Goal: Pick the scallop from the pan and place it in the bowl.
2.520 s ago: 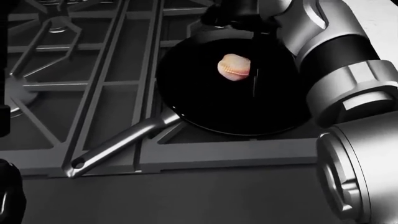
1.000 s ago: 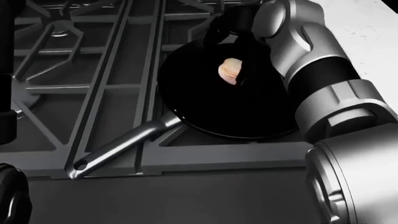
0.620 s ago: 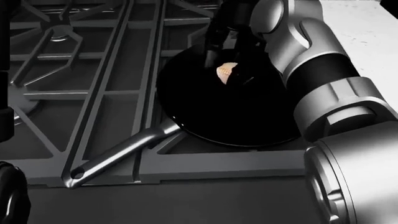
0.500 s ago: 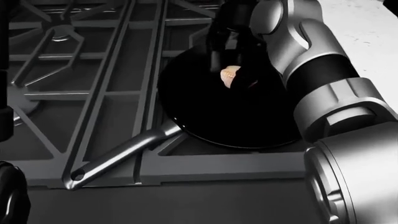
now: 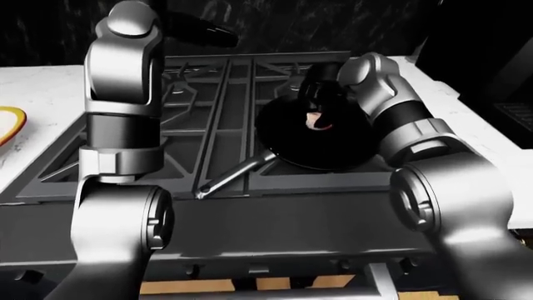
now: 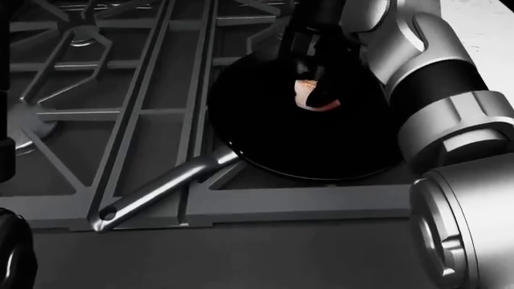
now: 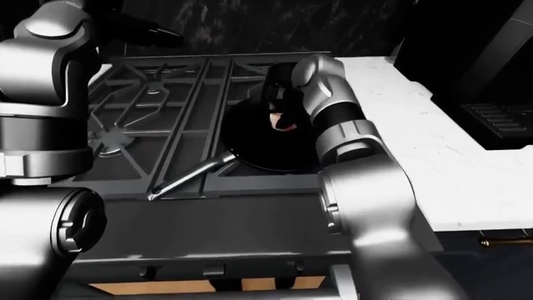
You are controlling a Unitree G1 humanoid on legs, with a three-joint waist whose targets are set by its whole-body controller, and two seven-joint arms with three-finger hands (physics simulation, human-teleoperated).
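Observation:
A black pan [image 6: 305, 144] stands on the right side of the stove, its steel handle [image 6: 161, 189] pointing to the lower left of the head view. The pale scallop [image 6: 304, 96] is in the pan's upper half, tilted, with a pink edge showing. My right hand [image 6: 311, 90] reaches down from the top of the view. Its black fingers [image 6: 309, 45] are closed round the scallop and hide part of it. My left hand [image 5: 200, 32] is held high above the stove's far left, fingers stretched out and holding nothing. A yellow-rimmed bowl [image 5: 7, 122] shows at the left edge of the left-eye view.
Grey cast grates [image 6: 104, 108] cover the stove to the left of the pan. White counter [image 7: 417, 144] runs along the stove's right side, and more counter lies on the left under the bowl. A dark wall stands behind the stove.
My right hand came down over the scallop and its fingers closed on it, and the scallop now sits tilted and half covered. The head view shifted slightly.

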